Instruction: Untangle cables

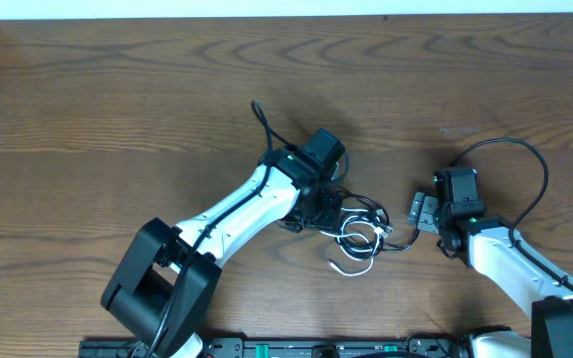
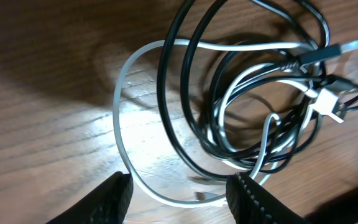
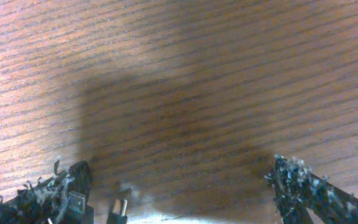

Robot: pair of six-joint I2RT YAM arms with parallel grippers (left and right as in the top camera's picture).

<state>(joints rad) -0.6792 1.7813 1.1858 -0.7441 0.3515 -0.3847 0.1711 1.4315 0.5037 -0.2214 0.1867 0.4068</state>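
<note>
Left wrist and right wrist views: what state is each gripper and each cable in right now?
left gripper: open, low over the tangle.
right gripper: open, nothing gripped.
black cable: coiled in loops on the table, intertwined with the white one.
white cable: tangled through the black loops; its outer loop passes through the open left gripper, unclamped.

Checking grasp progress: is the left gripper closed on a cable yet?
No, the left gripper is open, its fingers standing apart with a loop of the white cable lying loose between them.
</note>
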